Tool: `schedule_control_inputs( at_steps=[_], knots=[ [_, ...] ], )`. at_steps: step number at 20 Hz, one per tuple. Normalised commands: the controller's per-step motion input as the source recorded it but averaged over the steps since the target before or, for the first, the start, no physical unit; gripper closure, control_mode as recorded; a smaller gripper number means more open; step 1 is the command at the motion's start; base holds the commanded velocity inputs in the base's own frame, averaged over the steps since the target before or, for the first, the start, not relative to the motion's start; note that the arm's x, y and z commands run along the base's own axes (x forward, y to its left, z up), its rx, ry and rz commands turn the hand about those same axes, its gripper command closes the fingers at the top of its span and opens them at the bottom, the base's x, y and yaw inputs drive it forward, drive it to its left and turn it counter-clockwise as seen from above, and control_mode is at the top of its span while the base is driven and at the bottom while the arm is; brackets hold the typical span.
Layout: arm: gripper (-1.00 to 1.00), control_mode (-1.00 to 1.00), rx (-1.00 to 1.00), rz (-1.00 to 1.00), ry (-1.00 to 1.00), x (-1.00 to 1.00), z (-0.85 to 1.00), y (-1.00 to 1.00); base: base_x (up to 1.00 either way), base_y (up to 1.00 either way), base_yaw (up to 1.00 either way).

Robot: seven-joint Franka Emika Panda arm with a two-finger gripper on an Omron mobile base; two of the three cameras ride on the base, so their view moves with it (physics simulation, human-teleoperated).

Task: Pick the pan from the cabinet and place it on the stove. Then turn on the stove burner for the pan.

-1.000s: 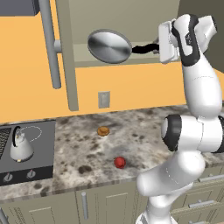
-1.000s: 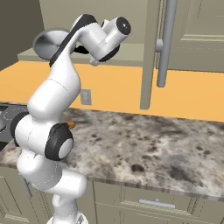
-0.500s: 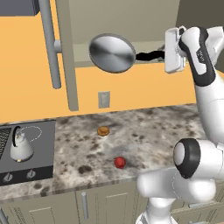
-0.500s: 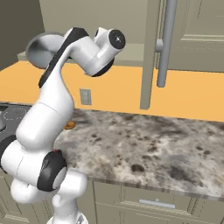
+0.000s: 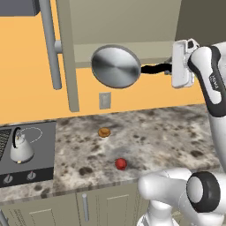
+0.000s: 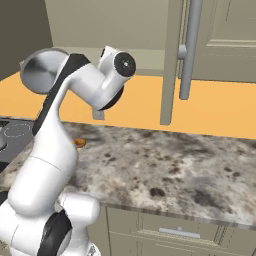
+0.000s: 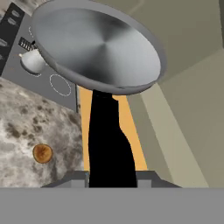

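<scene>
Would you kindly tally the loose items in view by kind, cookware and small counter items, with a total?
Cookware: 2, pan, kettle
Small counter items: 2, red one, orange-brown one
Total: 4

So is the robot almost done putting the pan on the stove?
Not yet, about halfway. Done: the pan is out of the open cabinet, gripped by its black handle in the gripper. In hand: it hangs in the air above the counter. Left: set it on the stove, where a kettle sits on one burner, then turn a knob.
</scene>
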Motion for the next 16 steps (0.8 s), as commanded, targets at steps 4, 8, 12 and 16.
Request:
schedule_control_inputs(
  at_steps=[4,8,12,16],
  knots=[
    [1.00,-1.00,0.00,-0.01,0.00,-0.61,-0.25,0.02,0.00,0.00,0.00],
    [1.00,-1.00,0.00,-0.02,0.00,-0.55,-0.28,0.02,0.00,0.00,0.00],
    [1.00,-1.00,0.00,-0.01,0.00,-0.47,-0.31,0.04,0.00,0.00,0.00],
    [1.00,-1.00,0.00,-0.01,0.00,-0.48,-0.31,0.04,0.00,0.00,0.00]
  ],
)
